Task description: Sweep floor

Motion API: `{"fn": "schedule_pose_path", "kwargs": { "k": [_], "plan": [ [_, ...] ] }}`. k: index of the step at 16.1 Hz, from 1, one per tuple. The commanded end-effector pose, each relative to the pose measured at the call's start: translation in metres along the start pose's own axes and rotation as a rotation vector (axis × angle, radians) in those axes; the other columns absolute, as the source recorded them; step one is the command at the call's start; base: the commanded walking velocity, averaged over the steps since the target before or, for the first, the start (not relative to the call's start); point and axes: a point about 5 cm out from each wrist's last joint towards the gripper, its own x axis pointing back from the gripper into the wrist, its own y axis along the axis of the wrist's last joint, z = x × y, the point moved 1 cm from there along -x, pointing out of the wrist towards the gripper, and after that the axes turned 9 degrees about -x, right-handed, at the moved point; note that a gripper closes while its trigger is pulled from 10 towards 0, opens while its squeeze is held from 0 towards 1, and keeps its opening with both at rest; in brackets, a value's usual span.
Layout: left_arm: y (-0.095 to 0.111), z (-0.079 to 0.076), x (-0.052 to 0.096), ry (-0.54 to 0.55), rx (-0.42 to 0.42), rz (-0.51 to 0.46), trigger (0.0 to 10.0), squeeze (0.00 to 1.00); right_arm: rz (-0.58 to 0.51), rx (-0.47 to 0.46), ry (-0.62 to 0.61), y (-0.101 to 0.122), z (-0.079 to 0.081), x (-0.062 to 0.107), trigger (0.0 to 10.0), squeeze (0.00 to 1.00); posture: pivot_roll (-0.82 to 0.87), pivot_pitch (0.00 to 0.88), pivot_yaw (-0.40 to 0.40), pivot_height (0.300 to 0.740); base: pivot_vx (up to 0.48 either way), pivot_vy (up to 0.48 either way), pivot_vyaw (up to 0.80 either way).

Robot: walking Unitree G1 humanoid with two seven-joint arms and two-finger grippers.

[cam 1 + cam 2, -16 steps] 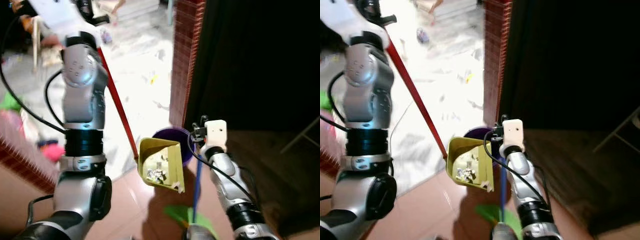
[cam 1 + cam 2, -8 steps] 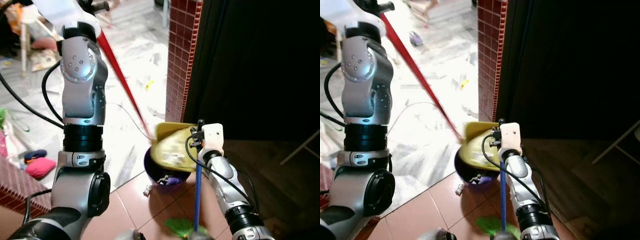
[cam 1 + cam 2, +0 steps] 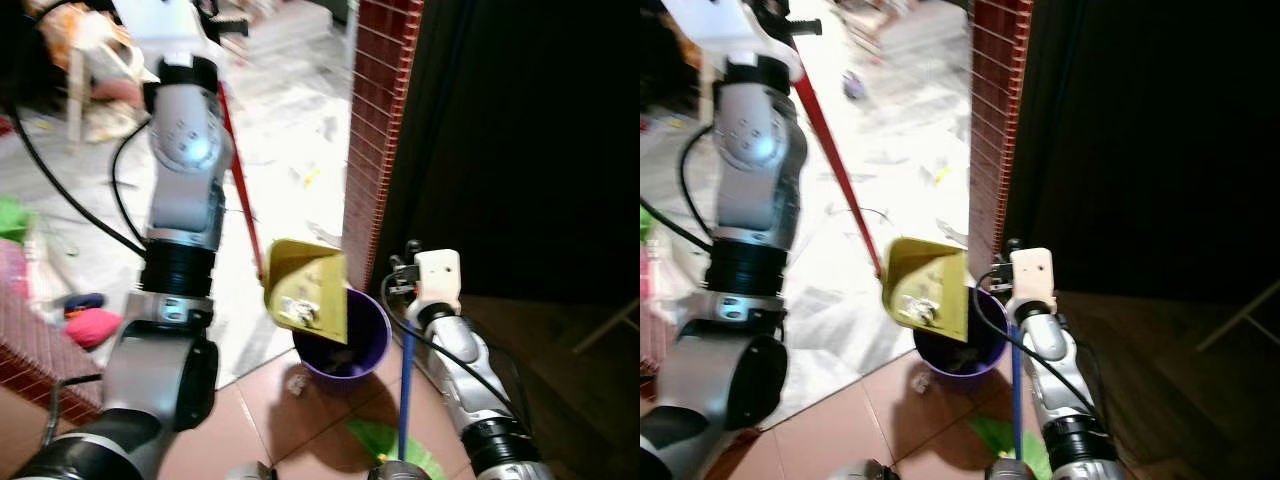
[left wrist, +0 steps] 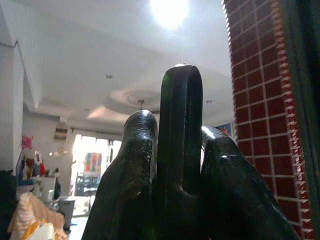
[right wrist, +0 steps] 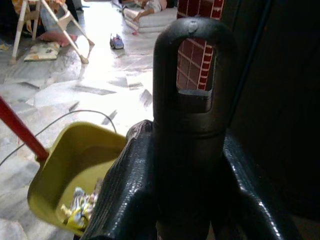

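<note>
L gripper [image 4: 180,165] jaws clamped on dustpan [image 3: 308,290] handle, pan tipped over bin [image 3: 342,336] rim, scraps inside. R gripper [image 5: 192,165] grips broom [image 3: 405,400]. Risk: pan off-centre, litter spills onto floor [image 3: 270,400].

Head views are blurring softly; marble floor [image 3: 285,140] is glaring white, right half is sinking into black. Ceiling lamp [image 4: 169,10] is flaring; close fingers [image 5: 125,190] are defocusing.

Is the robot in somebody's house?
Most likely yes, a lived-in home. There is a pale marble floor strewn with scraps, a red brick pillar beside a dark doorway, and a small purple bin with a yellow dustpan tipped over it.
</note>
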Motion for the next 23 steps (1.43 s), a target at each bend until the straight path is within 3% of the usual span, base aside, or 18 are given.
{"fn": "schedule_pose_path", "kwargs": {
  "k": [1, 6, 14, 16, 17, 21, 23],
  "plan": [
    [0.02, -0.014, -0.008, -0.063, -0.008, -0.108, 10.0, 0.0, 0.008, -0.029, -0.015, 0.0, -0.004, 0.002, 10.0, 0.0, -0.12, 0.0, 0.068, 0.74, 0.0, 0.0, 0.0],
    [0.024, -0.064, 0.017, -0.333, 0.033, -0.188, 10.0, 0.0, -0.077, -0.06, -0.054, 0.02, -0.011, 0.01, 10.0, 0.0, -0.14, 0.0, 0.099, 0.74, 0.0, 0.0, 0.0],
    [0.065, -0.109, 0.039, -0.647, 0.103, -0.43, 10.0, 0.0, -0.158, -0.058, -0.092, 0.044, -0.017, 0.018, 10.0, 0.0, -0.13, 0.0, 0.093, 0.74, 0.0, 0.0, 0.0],
    [0.065, -0.116, 0.051, -0.7, 0.113, -0.431, 10.0, 0.0, -0.17, -0.045, -0.083, 0.048, -0.017, 0.016, 10.0, 0.0, -0.12, 0.0, 0.085, 0.74, 0.0, 0.0, 0.0],
    [0.062, -0.127, 0.078, -0.81, 0.152, -0.396, 10.0, 0.0, -0.177, -0.032, -0.066, 0.052, -0.014, 0.011, 10.0, 0.0, -0.11, 0.0, 0.077, 0.74, 0.0, 0.0, 0.0],
    [0.063, -0.138, 0.12, -0.955, 0.233, -0.342, 10.0, 0.0, -0.188, -0.009, -0.049, 0.057, -0.013, 0.008, 10.0, 0.0, -0.12, 0.0, 0.058, 0.74, 0.0, 0.0, 0.0],
    [0.062, -0.138, 0.119, -0.948, 0.24, -0.318, 10.0, 0.0, -0.191, 0.002, -0.043, 0.058, -0.014, 0.008, 10.0, 0.0, -0.12, 0.0, 0.053, 0.74, 0.0, 0.0, 0.0]
  ]
}}
